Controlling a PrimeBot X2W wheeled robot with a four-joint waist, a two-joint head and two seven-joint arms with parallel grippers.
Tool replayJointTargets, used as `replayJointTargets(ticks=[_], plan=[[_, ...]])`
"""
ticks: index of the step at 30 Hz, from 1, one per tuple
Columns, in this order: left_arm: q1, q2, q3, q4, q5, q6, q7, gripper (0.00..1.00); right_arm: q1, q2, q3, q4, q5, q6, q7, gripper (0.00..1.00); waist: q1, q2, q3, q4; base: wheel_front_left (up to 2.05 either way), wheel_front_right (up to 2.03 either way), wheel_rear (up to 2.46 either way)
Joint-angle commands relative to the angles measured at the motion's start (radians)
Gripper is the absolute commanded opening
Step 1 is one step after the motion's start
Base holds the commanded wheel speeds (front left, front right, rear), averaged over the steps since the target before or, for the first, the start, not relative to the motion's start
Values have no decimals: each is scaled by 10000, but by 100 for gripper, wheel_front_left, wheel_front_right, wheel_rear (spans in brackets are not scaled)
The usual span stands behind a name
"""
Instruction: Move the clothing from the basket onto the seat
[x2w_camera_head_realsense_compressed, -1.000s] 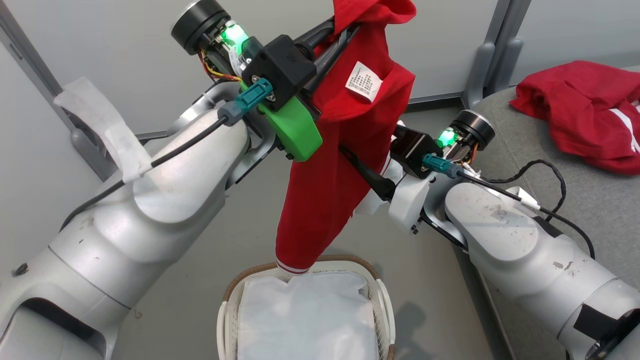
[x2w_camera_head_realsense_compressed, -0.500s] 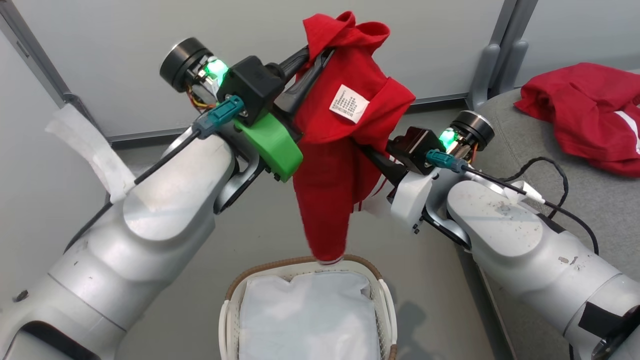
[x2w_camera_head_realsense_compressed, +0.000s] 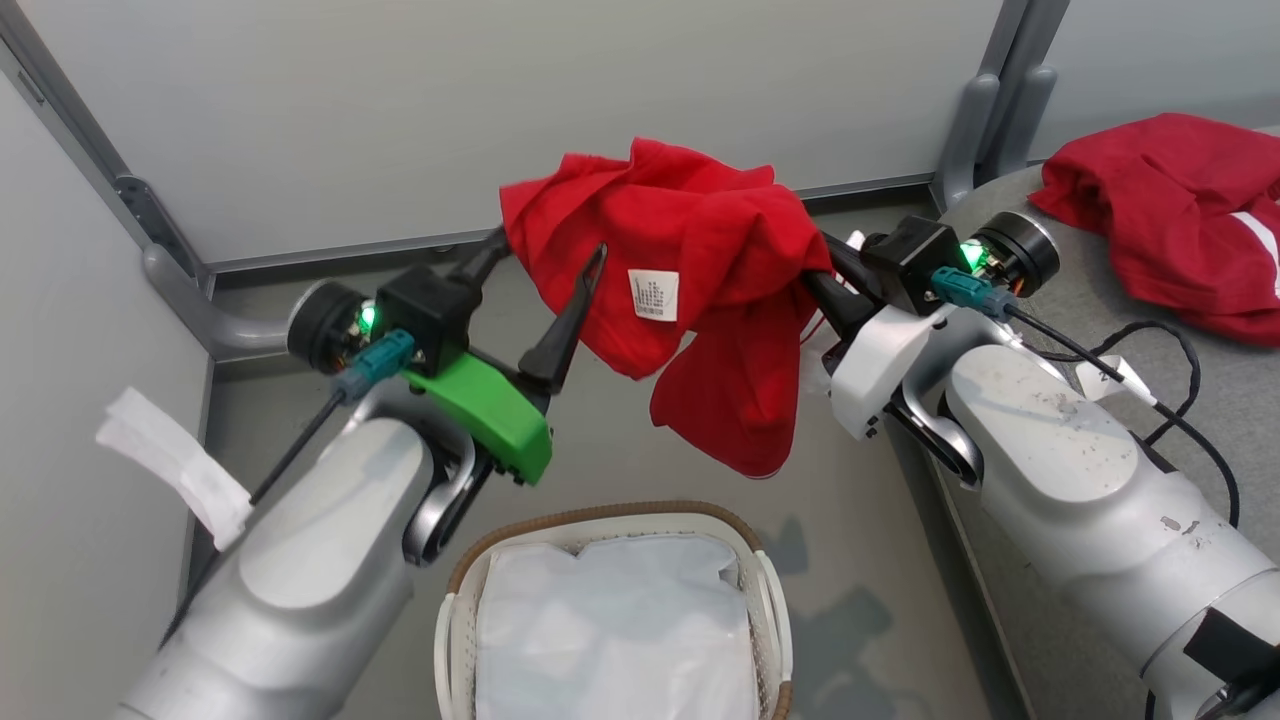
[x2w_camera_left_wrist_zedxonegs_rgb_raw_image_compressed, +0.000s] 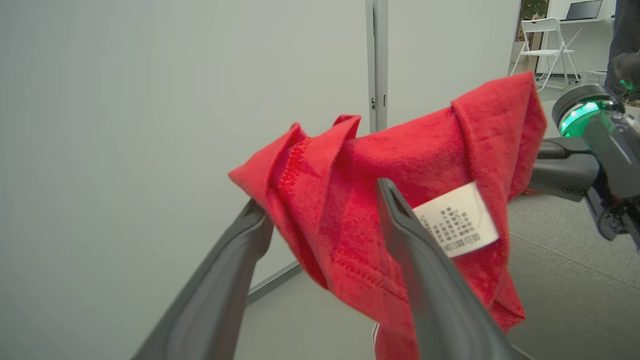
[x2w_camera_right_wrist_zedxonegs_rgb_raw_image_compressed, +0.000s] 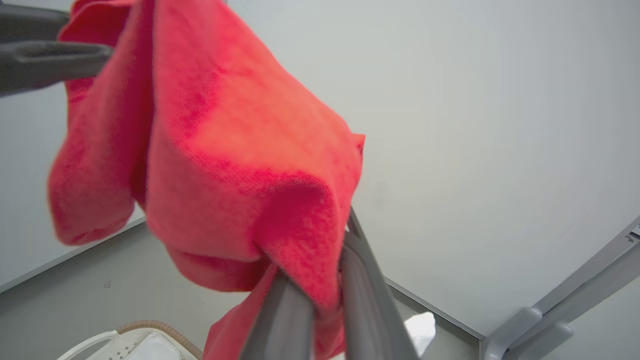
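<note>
Red T-shirt (x2w_camera_head_realsense_compressed: 690, 270) hangs in the air between my two hands, over the floor at 12 o'clock from the basket (x2w_camera_head_realsense_compressed: 600, 515). My right hand (x2w_camera_right_wrist_zedxonegs_rgb_raw_image_compressed: 322, 290) is clamped tight on a bunched fold and carries its weight. My left hand (x2w_camera_head_realsense_compressed: 545, 250) is spread wide and grips nothing; the cloth merely lies against its fingers, with a white label showing beside one of them. The basket sits at 6 o'clock, and I see nothing red on its white liner (x2w_camera_head_realsense_compressed: 610, 620). A second red garment (x2w_camera_head_realsense_compressed: 1170, 210) with white trim lies on the grey sofa (x2w_camera_head_realsense_compressed: 1230, 400) at 2 o'clock. I judge the job mostly done: this shirt has yet to reach the sofa and be let go.
</note>
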Motion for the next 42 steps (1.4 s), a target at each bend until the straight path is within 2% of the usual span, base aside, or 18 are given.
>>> replayJointTargets(ticks=[1, 14, 25, 31, 38, 42], plan=[[426, -68, 137, -35, 126, -13, -29, 100, 205, 62, -224, 39, -87, -14, -19, 0, 0, 0, 13, -14, 0, 0, 0], [2886, -899, 1360, 91, 1012, -349, -21, 100, 628, 336, -2495, 120, -1302, -14, -19, 0, 0, 0, 40, -123, 0, 0, 0], [3921, -1536, 2190, -214, 1785, -477, -20, 100, 965, 435, -3057, 110, -1697, -14, -18, 0, 0, 0, 51, -177, 0, 0, 0], [4105, -1646, 2279, -402, 2075, -497, -22, 100, 1029, 510, -3142, 77, -1743, -14, -18, 0, 0, 0, 68, -258, 0, 0, 0], [4077, -1682, 2193, -670, 2260, -492, -20, 100, 1104, 620, -3260, -67, -1781, -14, -18, 0, 0, 0, 176, -933, 0, 0, 0], [3858, -1771, 2004, -699, 2323, -493, -21, 100, 1240, 551, -3391, -167, -1827, -14, -18, 0, 0, 0, 360, -1864, 0, 0, 0]])
